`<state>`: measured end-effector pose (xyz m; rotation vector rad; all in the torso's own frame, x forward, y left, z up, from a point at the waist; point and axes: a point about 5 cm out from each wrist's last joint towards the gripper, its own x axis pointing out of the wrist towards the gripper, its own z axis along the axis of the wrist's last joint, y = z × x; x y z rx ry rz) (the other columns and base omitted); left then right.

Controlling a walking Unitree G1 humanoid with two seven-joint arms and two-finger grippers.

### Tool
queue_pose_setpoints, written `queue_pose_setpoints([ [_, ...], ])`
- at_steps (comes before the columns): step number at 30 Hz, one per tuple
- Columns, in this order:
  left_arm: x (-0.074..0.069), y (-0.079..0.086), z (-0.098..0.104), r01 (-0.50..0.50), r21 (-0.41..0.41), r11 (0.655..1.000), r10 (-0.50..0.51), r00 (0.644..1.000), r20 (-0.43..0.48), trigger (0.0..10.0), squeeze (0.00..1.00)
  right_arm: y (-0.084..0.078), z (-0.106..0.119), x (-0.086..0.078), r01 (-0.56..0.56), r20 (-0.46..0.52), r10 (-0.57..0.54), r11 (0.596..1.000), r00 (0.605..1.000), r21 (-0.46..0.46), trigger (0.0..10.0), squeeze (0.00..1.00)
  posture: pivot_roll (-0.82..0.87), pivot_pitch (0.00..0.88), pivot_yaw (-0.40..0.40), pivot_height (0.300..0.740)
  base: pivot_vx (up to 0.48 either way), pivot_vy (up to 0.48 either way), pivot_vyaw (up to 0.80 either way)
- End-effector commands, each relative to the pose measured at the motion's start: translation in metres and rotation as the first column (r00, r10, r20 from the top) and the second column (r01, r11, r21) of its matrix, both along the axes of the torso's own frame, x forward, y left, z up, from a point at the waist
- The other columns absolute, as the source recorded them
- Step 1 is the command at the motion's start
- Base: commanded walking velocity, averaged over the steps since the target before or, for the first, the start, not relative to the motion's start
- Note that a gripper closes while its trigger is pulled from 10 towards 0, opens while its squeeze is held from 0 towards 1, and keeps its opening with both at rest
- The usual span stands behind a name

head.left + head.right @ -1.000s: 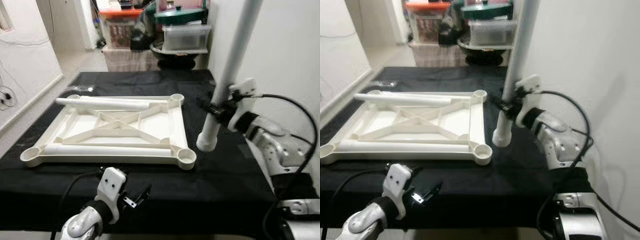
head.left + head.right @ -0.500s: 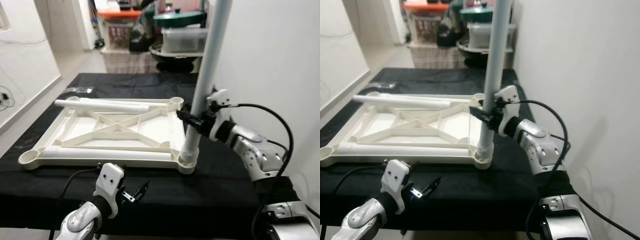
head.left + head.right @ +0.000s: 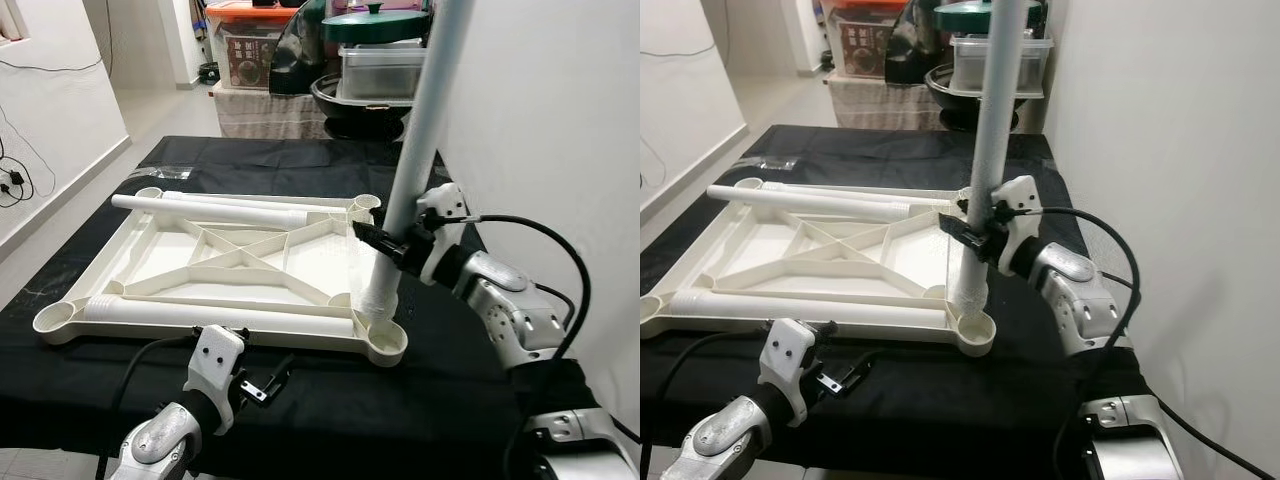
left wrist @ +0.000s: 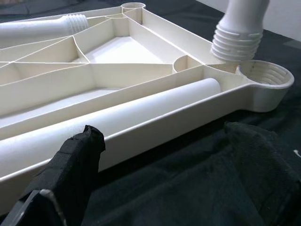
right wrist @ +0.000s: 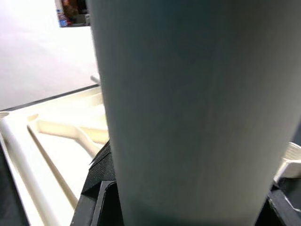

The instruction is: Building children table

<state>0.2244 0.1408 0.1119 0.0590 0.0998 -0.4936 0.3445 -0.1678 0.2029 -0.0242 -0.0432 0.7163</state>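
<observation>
The upright leg [image 3: 420,150], clamped in the right gripper [image 3: 385,243], stands just beside the corner socket [image 3: 385,340] of the tabletop [image 3: 240,265]. 3 loose legs [image 3: 210,208] lie across the tabletop's ribs. Bare black cloth [image 3: 330,400] lies along the near edge; a wall [image 3: 560,120] closes the right side.

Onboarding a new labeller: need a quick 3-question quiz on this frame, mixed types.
1. True or false: the leg held by the right gripper is seated in the corner socket.
2. How many legs lie loose on the tabletop frame?
3. The left gripper is: A) holding a leg, B) free above the black cloth, C) inside a socket.

Key: 1 false, its threaded end hangs just beside and above the socket. 2 three. 3 B.
</observation>
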Motion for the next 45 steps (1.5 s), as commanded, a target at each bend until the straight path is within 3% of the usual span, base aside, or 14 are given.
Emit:
queue_pose_setpoints([
  [1, 0.000, 0.003, -0.004, -0.010, 0.011, 1.000, 0.010, 1.000, -0.015, 10.0, 0.00, -0.007, -0.025, -0.004, 0.021, -0.116, -0.022, 1.000, 0.993, -0.014, 10.0, 0.00, 0.03, 0.000, -0.047, 0.740, 0.000, 0.000, 0.00],
  [7, 0.002, -0.001, -0.005, 0.000, 0.007, 1.000, 0.000, 1.000, -0.018, 10.0, 0.00, -0.005, -0.026, -0.022, -0.091, -0.130, 0.087, 0.996, 0.988, -0.025, 10.0, 0.00, 0.02, 0.000, -0.033, 0.740, 0.000, 0.000, 0.00],
  [14, 0.005, -0.001, -0.005, 0.003, 0.009, 1.000, -0.003, 1.000, -0.016, 10.0, 0.00, 0.006, -0.029, -0.028, -0.153, -0.137, 0.150, 0.988, 0.979, -0.014, 10.0, 0.00, 0.02, 0.000, -0.037, 0.740, 0.000, 0.000, 0.00],
  [23, 0.004, 0.001, -0.007, -0.002, 0.013, 1.000, 0.003, 1.000, -0.019, 10.0, 0.00, 0.019, -0.036, -0.032, -0.201, -0.161, 0.193, 0.979, 0.968, -0.033, 10.0, 0.00, 0.03, 0.000, -0.045, 0.740, 0.000, 0.000, 0.00],
  [32, 0.004, 0.001, -0.010, -0.006, 0.017, 1.000, 0.006, 1.000, -0.024, 10.0, 0.00, 0.013, -0.046, -0.032, -0.181, -0.201, 0.165, 0.981, 0.966, -0.064, 10.0, 0.00, 0.03, 0.000, -0.050, 0.740, 0.000, 0.000, 0.00],
  [35, 0.004, 0.001, -0.011, -0.008, 0.018, 1.000, 0.009, 1.000, -0.024, 10.0, 0.00, 0.009, -0.050, -0.028, -0.089, -0.209, 0.072, 0.993, 0.975, -0.073, 10.0, 0.00, 0.03, 0.000, -0.048, 0.740, 0.000, 0.000, 0.00],
  [36, 0.005, 0.002, -0.011, -0.013, 0.019, 1.000, 0.013, 1.000, -0.023, 10.0, 0.00, 0.004, -0.054, -0.021, 0.085, -0.222, -0.097, 0.994, 0.970, -0.061, 10.0, 0.00, 0.03, 0.000, -0.049, 0.740, 0.000, 0.000, 0.00],
  [41, 0.005, 0.003, -0.011, -0.015, 0.019, 1.000, 0.016, 1.000, -0.022, 10.0, 0.00, 0.002, -0.057, -0.018, 0.192, -0.230, -0.200, 0.980, 0.952, -0.059, 10.0, 0.00, 0.02, 0.000, -0.048, 0.740, 0.000, 0.000, 0.00],
  [44, 0.008, 0.003, -0.011, -0.021, 0.026, 0.999, 0.022, 1.000, -0.017, 10.0, 0.00, 0.003, -0.083, -0.023, 0.452, -0.271, -0.482, 0.876, 0.833, -0.169, 10.0, 0.00, 0.02, 0.000, -0.047, 0.740, 0.000, 0.000, 0.00],
  [45, 0.009, 0.003, -0.011, -0.028, 0.032, 0.999, 0.028, 0.999, -0.014, 10.0, 0.00, 0.002, -0.090, -0.024, 0.547, -0.270, -0.581, 0.814, 0.768, -0.194, 10.0, 0.00, 0.02, 0.000, -0.048, 0.740, 0.000, 0.000, 0.00],
])
